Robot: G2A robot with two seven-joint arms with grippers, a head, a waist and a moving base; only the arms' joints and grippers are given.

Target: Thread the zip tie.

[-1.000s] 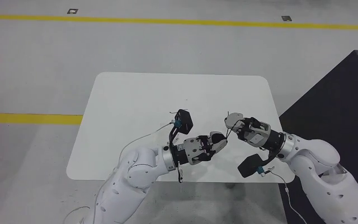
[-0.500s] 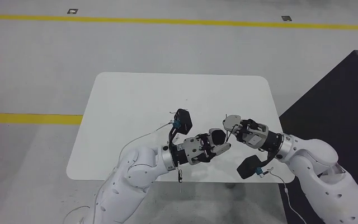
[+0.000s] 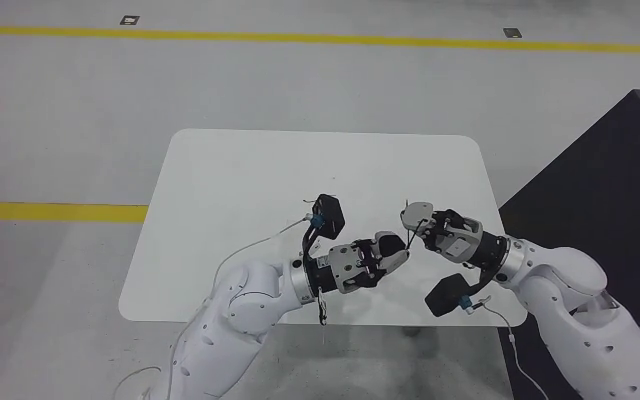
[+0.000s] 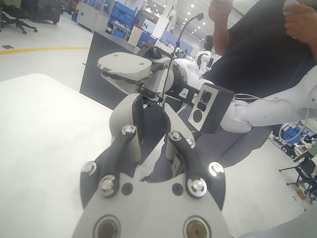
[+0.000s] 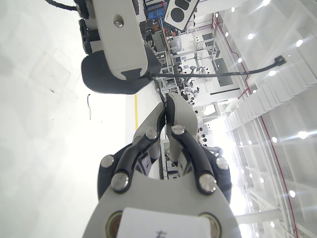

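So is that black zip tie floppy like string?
Probably not. The zip tie, pinched in the right gripper's shut jaws, reaches out through the air in a gentle curve without sagging, so it seems springy. It's very thin, so likely light and easy to bend.

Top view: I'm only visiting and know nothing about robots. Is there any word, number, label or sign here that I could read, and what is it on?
No text can be read in this view.
Yellow floor line: a plain stripe with no lettering.
Left floor plate: too small to tell whether it carries any marks.
Right floor plate: also too small to tell.
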